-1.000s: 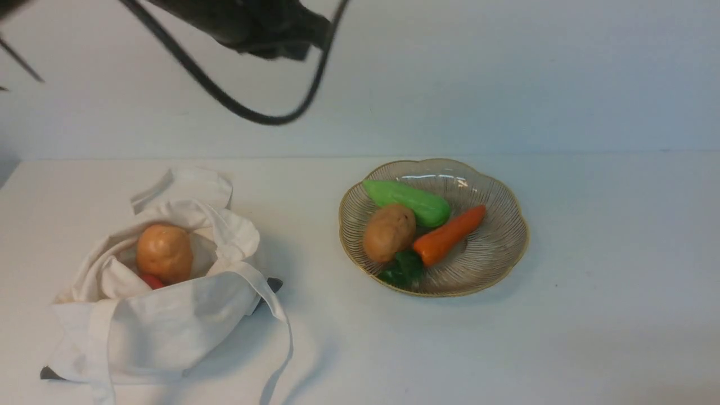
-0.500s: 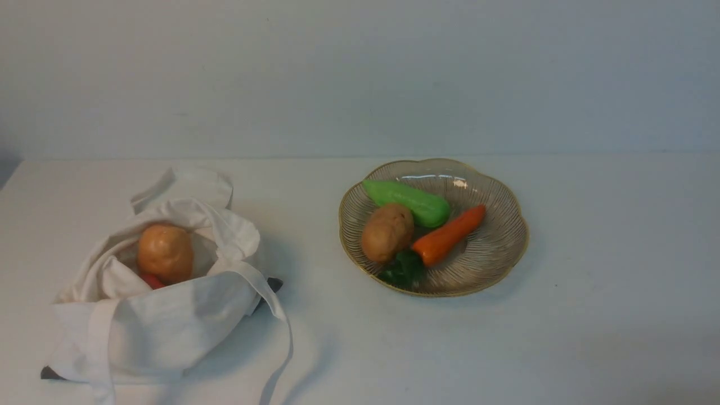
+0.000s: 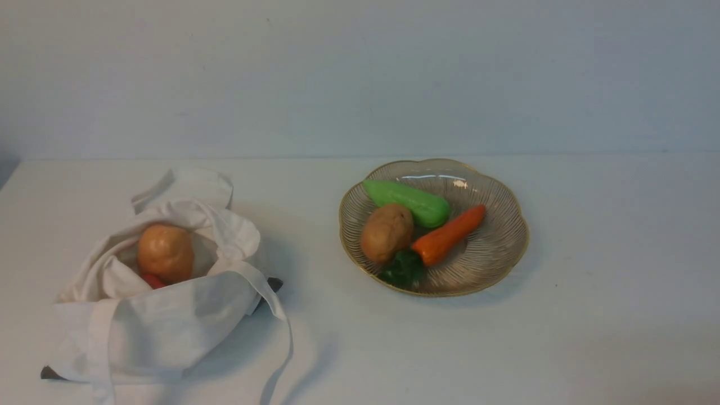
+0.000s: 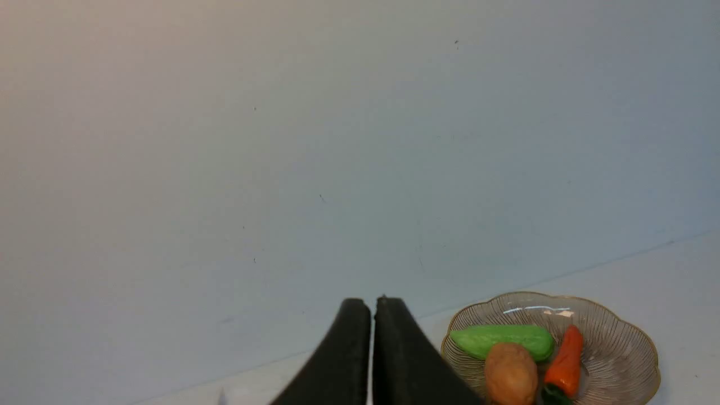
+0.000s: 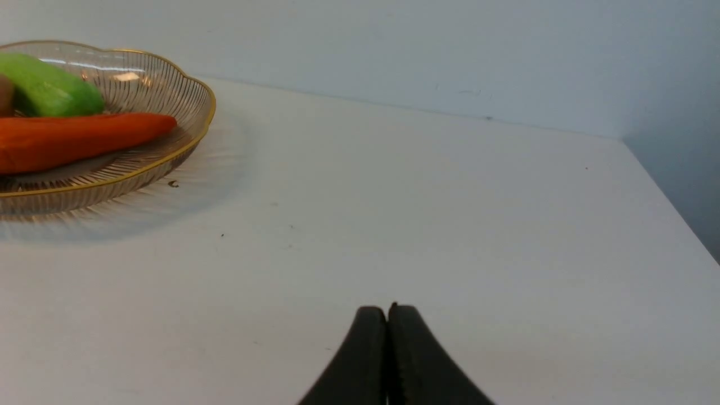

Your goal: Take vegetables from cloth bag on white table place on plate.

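A tan-brown potato sits in the open mouth of the white cloth bag at the left of the white table, with a bit of something red under it. A second potato lies on the ribbed gold-rimmed glass plate, beside a green vegetable and an orange carrot. Neither gripper shows in the front view. My left gripper is shut and empty, held high with the plate beyond it. My right gripper is shut and empty, low over bare table to the right of the plate.
A dark green piece lies at the plate's near edge. A dark object pokes out from under the bag. The bag's strap trails toward the front edge. The wall stands behind the table; the table's right edge shows in the right wrist view.
The left arm and its cable, seen at the top of the front view one second ago, have moved out of that view. The bag, plate and vegetables have not moved.
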